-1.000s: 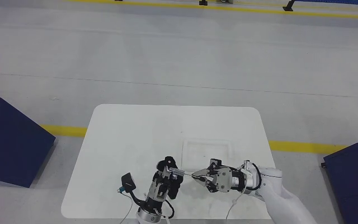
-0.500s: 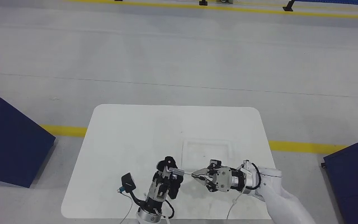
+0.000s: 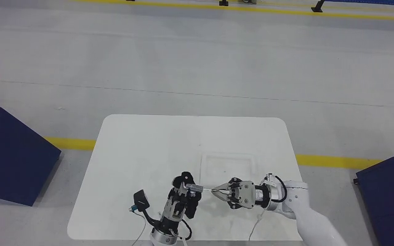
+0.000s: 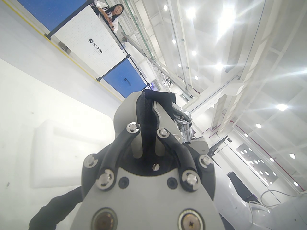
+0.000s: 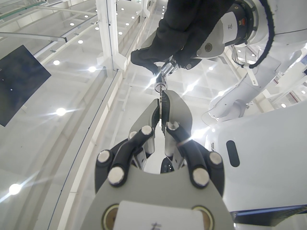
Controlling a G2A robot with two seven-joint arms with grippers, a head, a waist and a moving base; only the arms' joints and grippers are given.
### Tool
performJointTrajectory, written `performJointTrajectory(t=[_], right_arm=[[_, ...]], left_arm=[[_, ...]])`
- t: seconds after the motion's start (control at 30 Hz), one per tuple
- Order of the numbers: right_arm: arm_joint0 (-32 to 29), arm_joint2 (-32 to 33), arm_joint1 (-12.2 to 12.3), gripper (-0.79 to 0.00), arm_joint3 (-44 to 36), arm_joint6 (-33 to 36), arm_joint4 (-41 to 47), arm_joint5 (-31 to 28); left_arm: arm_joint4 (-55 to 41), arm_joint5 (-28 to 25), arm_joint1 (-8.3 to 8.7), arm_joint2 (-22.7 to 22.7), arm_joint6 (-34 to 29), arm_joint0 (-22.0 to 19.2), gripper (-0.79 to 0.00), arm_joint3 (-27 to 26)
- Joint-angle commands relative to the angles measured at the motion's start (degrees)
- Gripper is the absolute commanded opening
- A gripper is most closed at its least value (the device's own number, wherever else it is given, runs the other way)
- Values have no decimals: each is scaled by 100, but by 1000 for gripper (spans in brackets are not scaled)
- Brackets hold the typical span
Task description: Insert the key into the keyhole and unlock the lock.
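Left gripper [image 4: 156, 101]: clamped on the lock [image 4: 183, 120].
Right gripper [image 5: 163, 106]: pinching the key [image 5: 160, 111], tip at the lock.
Risk: a skewed key could jam or twist loose.

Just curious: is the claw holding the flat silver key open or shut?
Shut: pads of the right claw press both sides of the flat silver metal key.
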Motion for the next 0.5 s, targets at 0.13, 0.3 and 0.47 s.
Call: performJointTrajectory(t=[0.13, 0.3, 0.47], right_arm=[[65, -135, 36, -785, -13, -440, 442, 0], [98, -226, 99, -785, -14, -687, 779, 0], [129, -256, 172, -785, -38, -870, 1002, 0]], left_arm=[[0, 0, 0, 0, 0, 0, -785, 0], [0, 0, 0, 0, 0, 0, -785, 0], [-7, 44, -2, -20, -47, -2, -785, -33]])
